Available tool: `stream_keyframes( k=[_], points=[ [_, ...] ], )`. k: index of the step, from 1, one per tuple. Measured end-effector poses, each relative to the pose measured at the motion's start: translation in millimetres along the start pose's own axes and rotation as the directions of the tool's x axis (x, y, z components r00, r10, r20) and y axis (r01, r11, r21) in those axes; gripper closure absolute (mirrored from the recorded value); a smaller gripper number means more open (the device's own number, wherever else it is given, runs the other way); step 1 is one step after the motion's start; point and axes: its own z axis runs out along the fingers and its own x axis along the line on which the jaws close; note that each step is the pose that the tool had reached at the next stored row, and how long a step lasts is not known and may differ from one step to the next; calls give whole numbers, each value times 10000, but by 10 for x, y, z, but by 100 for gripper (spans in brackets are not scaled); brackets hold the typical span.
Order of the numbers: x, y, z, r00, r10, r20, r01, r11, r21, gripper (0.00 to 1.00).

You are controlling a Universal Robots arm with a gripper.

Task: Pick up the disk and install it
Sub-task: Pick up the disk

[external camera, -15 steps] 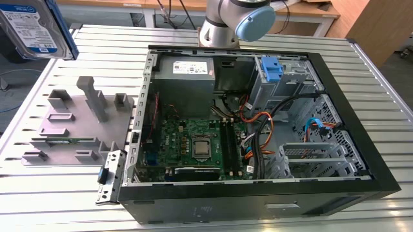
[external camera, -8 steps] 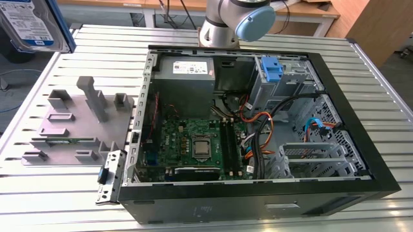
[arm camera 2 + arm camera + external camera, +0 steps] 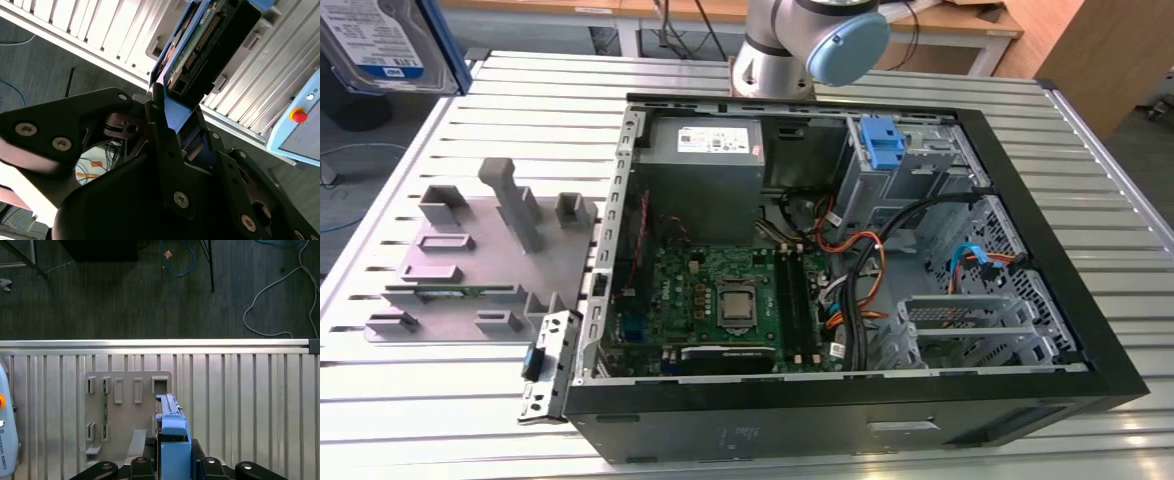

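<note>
Disk: clamped by its blue rails in end effector | position: held up off counter, above grey slotted fixture | open computer case beside fixture, on the exterior view's right

A white-and-blue label is showing on the disk, well apart from the computer case. A white sticker is sitting inside that case. Some print is reading legibly.

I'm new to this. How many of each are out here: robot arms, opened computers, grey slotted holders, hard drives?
Robot arm: 1
Opened computer case: 1
Grey slotted holder: 1
Hard disk: 1
Total: 4
</note>
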Motion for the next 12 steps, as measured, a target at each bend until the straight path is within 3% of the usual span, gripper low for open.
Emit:
stream_keyframes(
  k=[3, 9, 12],
  points=[
    [-1, 0, -33, 10000, 0, 0, 0, 10000, 12, 64],
    [-1, -4, -32, 10000, 0, 1, 0, 10000, 19, 64],
    [-2, -37, -32, 10000, 0, 0, 0, 10000, 17, 64]
  ],
)
